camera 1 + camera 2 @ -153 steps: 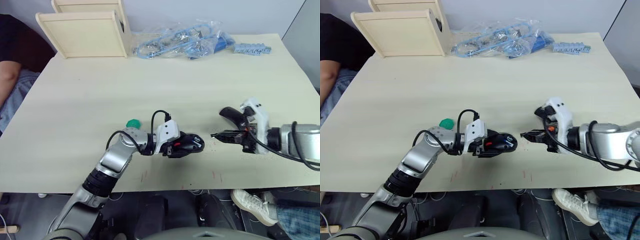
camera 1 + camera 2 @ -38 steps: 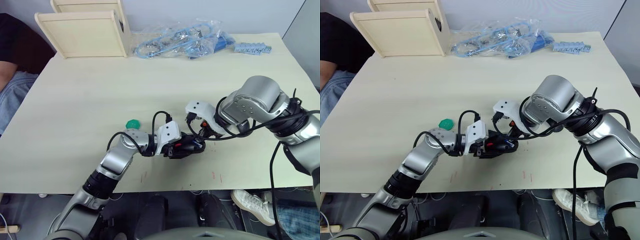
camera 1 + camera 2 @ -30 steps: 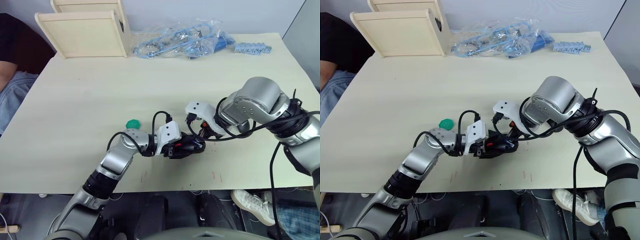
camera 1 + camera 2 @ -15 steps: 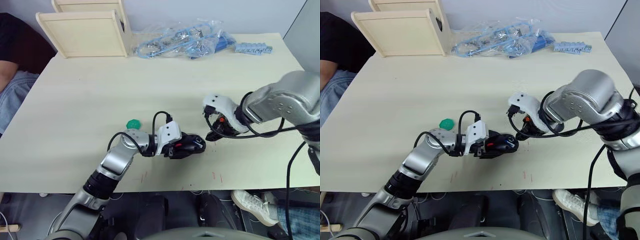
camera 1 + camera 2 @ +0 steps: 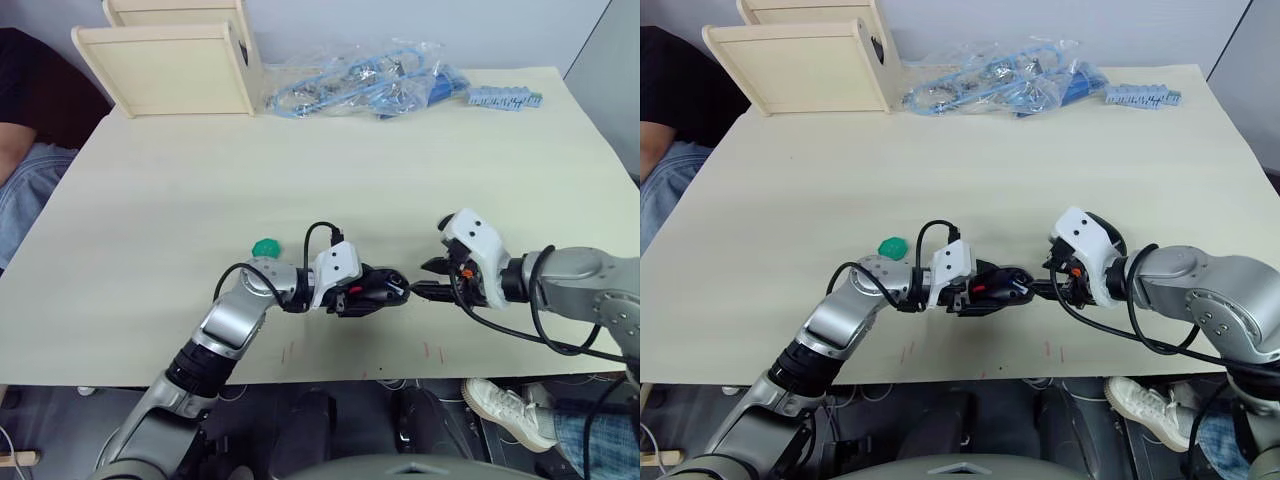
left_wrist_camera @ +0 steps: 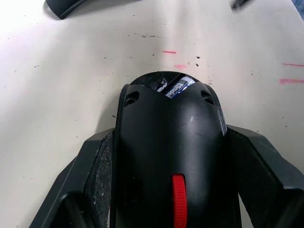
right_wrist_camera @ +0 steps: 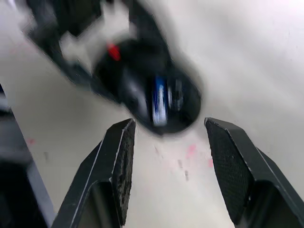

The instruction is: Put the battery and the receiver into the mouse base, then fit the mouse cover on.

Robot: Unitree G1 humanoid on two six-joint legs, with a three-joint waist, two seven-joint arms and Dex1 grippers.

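Note:
My left gripper (image 5: 372, 291) is shut on the mouse base (image 5: 368, 289), a black oval body with a red wheel (image 6: 178, 209), held low over the table's front middle. The battery (image 7: 159, 102), white with blue, lies in the base's open compartment and also peeks out at the battery end (image 6: 178, 86). My right gripper (image 5: 424, 291) is open and empty just right of the base, its fingertips pointing at it. One end of the glossy black mouse cover (image 6: 71, 5) lies on the table beyond the base. The receiver is hidden from view.
A small green piece (image 5: 265, 247) lies left of my left wrist. At the back stand a wooden box (image 5: 170, 60), plastic bags of blue cables (image 5: 365, 85) and a blue part (image 5: 505, 97). A person (image 5: 20, 150) sits at the left table edge.
My right arm has turned its gripper near the mouse base and opened it. Its gripper now lies low, facing the base's end. The left gripper still holds the base in place.

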